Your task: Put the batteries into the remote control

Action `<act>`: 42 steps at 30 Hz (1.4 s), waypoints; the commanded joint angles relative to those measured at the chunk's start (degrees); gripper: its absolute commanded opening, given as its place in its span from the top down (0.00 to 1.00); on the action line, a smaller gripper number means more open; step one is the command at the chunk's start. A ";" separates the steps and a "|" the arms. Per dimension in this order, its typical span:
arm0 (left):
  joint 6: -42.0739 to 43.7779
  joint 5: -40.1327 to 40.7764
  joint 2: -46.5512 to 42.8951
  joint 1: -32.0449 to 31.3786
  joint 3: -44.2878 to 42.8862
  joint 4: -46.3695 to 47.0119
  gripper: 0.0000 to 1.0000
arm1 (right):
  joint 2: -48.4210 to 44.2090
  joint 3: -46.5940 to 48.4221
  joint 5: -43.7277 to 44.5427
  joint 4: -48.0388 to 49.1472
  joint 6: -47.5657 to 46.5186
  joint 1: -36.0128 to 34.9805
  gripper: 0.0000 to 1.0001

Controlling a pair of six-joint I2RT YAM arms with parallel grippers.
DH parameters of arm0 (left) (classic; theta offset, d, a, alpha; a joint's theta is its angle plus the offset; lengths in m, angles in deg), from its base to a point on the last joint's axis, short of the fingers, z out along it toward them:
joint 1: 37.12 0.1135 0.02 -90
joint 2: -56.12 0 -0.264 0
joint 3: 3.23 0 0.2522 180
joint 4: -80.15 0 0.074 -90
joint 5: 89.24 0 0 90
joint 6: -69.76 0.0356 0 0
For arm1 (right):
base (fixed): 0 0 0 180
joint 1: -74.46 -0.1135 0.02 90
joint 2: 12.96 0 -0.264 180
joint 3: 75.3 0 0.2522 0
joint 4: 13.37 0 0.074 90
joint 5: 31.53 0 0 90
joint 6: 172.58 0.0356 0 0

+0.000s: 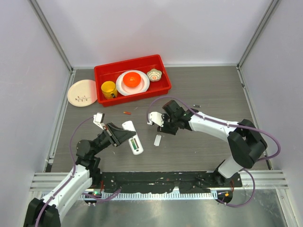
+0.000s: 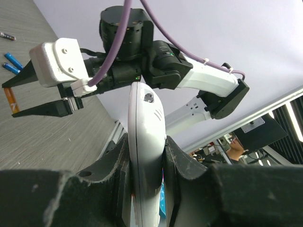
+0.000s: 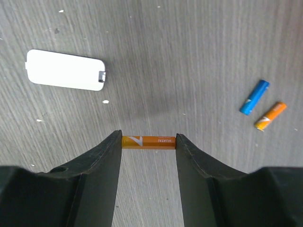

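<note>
My left gripper [image 1: 127,136] is shut on the white remote control [image 1: 135,142], which the left wrist view shows edge-on between the pads [image 2: 146,142]. Its open side faces up, with a green mark in the bay. My right gripper [image 3: 148,142] is shut on an orange battery [image 3: 148,142], held end to end between the fingertips just above the table. That gripper [image 2: 19,97] and its battery [image 2: 12,99] also show in the left wrist view, beyond the remote's tip. Loose blue [image 3: 254,97] and orange [image 3: 270,115] batteries lie to the right.
The white battery cover [image 1: 157,139] lies on the table between the arms, also in the right wrist view [image 3: 65,75]. A red tray [image 1: 163,85] with a yellow cup [image 1: 109,89], a plate and a bowl stands at the back. A cream plate [image 1: 81,92] lies left of it.
</note>
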 commanded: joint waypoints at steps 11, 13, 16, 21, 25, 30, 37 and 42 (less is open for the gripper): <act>-0.41 0.57 0.31 -0.15 1.16 3.64 1.00 | 4.26 -3.36 -11.94 2.39 1.53 2.81 0.87; -0.32 0.48 0.31 -0.15 1.25 3.64 1.00 | 4.35 -3.62 -11.95 2.91 1.98 2.90 0.83; -0.32 0.56 0.31 -0.15 1.25 3.64 1.00 | 4.44 -3.80 -11.07 3.62 2.77 2.99 0.71; -0.15 0.56 0.23 -0.24 1.16 3.55 1.00 | 4.09 -3.54 -9.49 5.11 5.05 3.08 0.57; 0.21 0.56 0.14 -0.15 1.07 2.94 1.00 | 3.12 -2.22 -7.56 5.64 6.98 3.16 0.09; 0.21 0.39 0.23 -0.24 0.90 2.85 1.00 | -0.38 -0.46 -5.80 6.69 8.74 3.08 0.09; 0.47 0.83 0.84 -0.24 0.90 2.15 1.00 | -6.90 4.88 15.97 19.96 36.47 3.60 0.09; 0.65 1.27 0.93 -0.24 0.55 1.71 1.00 | 0.91 12.97 -0.48 9.01 69.54 15.37 0.07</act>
